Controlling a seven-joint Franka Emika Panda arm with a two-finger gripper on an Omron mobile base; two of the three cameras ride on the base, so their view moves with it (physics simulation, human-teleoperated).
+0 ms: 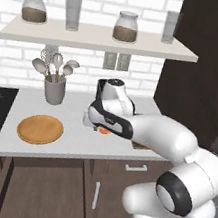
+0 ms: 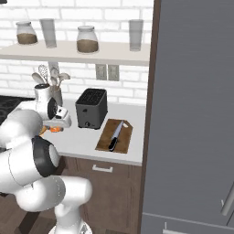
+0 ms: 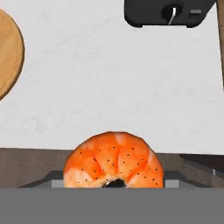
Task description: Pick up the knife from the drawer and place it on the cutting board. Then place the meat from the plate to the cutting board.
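With the plate (image 1: 40, 129) bare at left and the meat (image 3: 114, 160) up off the table (image 1: 74, 143) in the claw (image 1: 98, 126), clamped on it I judge since its fingertips are hidden behind the lump, the second step is in hand: carrying meat to board. Next move calls for a swing right past the toaster (image 2: 91, 109) to the cutting board (image 2: 122, 135), where the knife (image 2: 115, 136) already lies.
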